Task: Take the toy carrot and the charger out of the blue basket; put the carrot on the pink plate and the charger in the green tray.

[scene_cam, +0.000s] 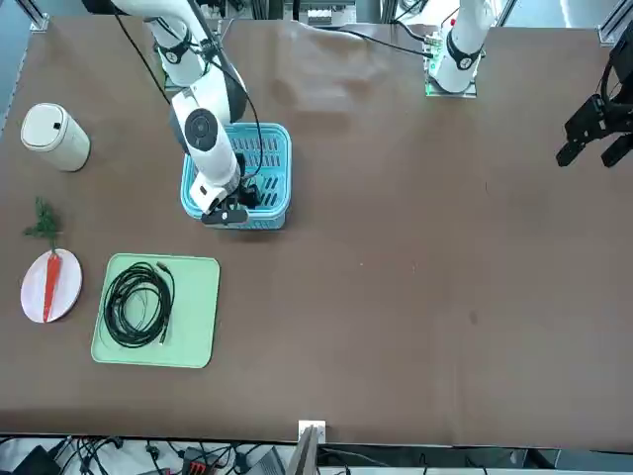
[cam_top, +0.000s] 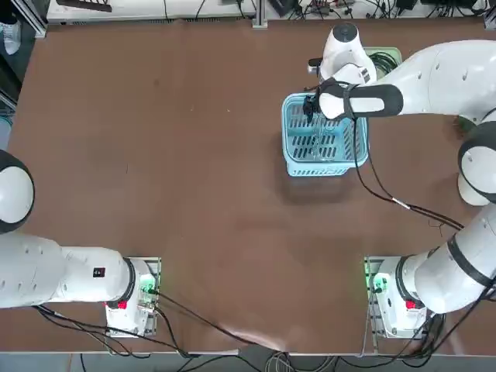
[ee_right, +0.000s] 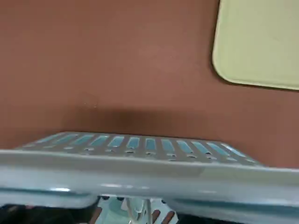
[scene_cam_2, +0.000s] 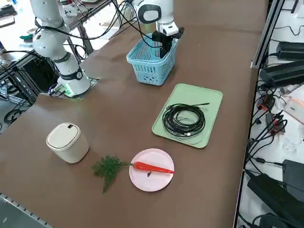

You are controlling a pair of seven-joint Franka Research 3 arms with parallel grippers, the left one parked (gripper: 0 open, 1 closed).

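- The carrot [scene_cam_2: 154, 167] lies on the plate [scene_cam_2: 151, 182], far right on the table, its leafy tuft [scene_cam_2: 108, 168] spilling past the near rim. That half of the job looks done.
- The charger [ee_right: 148, 210] is in the basket [scene_cam: 279, 168], just inside the far wall; all that shows of it for certain is pale, looped cord [ee_right: 130, 211] in the gap at the fingertips.
- The right gripper [scene_cam: 233, 206] is down at the basket's far side with its fingers parted, one to either side of the cord, and no firm hold shows.
- The step in hand, as I judge it, is lining up on the charger for the pinch.
- The charger should be light, with a hard, smooth plug block and a soft, bendy cord. The block is the better thing to grip, squarely across its sides; a pinch on cord alone would probably let the block swing or slip out.
- The slats are a worry (thin cord loves a slot), so a straight, slow lift seems wise, high enough for any trailing loop to pass over the thick rim.
- The tray [scene_cam_2: 206, 95] sits beyond the basket on the far side, left of the plate, with a coiled black cable [scene_cam: 111, 309] on it. The charger wants a low, gentle release on bare green beside the coil, lest the two tangle.
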